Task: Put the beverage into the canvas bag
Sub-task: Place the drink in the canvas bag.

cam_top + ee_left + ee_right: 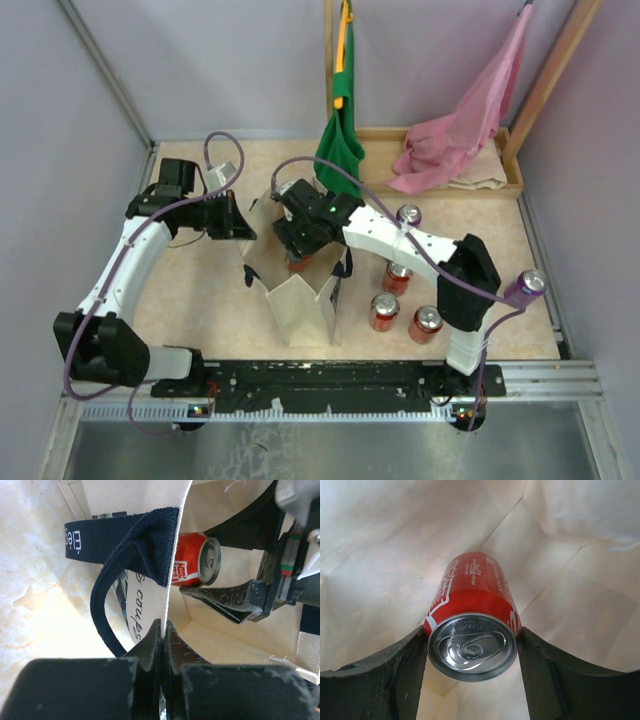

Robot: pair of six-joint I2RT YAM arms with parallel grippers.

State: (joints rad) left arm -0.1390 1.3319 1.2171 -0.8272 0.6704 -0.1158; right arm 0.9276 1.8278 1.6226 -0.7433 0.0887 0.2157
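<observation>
in the lower centre of the top view the canvas bag (300, 312) stands open on the counter (200, 290). the left fingers (167, 636) are pinched shut on its wall beside a navy handle (125, 535). the right fingers (297, 250) grip a red can (472, 625), lowered inside the bag. spare cans (384, 312) stand at right.

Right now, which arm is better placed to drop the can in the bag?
Right: the right gripper holds the can inside the bag; the left gripper is shut on the bag's wall.
</observation>
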